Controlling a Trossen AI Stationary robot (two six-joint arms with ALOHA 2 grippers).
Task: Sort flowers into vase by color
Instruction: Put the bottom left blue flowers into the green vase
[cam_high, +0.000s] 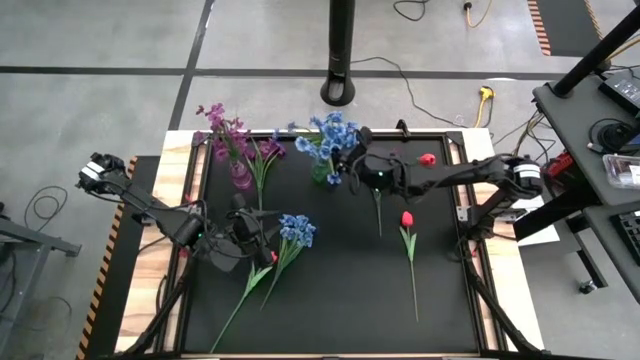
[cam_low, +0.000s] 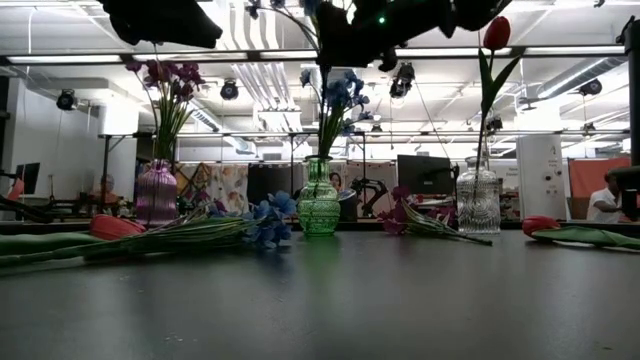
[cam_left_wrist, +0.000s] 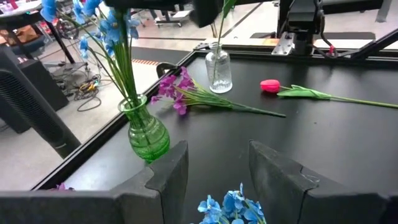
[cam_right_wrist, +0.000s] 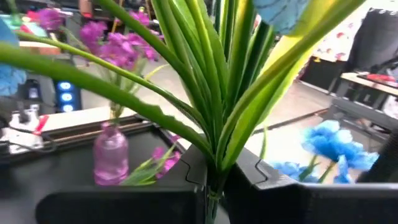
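My right gripper (cam_high: 352, 160) is at the far middle of the table, beside the green vase (cam_high: 322, 172) that holds blue sprays (cam_high: 330, 132), and it is shut on a flower stem. My left gripper (cam_high: 262, 238) hangs open above a blue spray (cam_high: 297, 229) that lies flat on the mat; in the left wrist view its fingers stand either side of the blooms (cam_left_wrist: 233, 208) without touching. The purple vase (cam_high: 241, 178) holds purple blooms. A clear vase (cam_low: 478, 203) holds a red tulip (cam_low: 497, 33). A red tulip (cam_high: 407, 219) and a purple spray (cam_left_wrist: 186, 93) lie on the mat. My right gripper (cam_right_wrist: 214, 177) pinches a bunch of green stem and long leaves (cam_right_wrist: 214, 146) between its two fingers, below a blue bloom (cam_right_wrist: 280, 12). The fingers come level from the table's right, across the stem. The spray stands upright in the green vase; its stems run down below the gripper into the vase's neck.
Another red bud (cam_high: 272, 257) and long green stems (cam_high: 245, 295) lie under and near my left gripper. The raised wooden frame (cam_high: 170, 150) borders the black mat. The near middle of the mat (cam_high: 340, 300) is bare.
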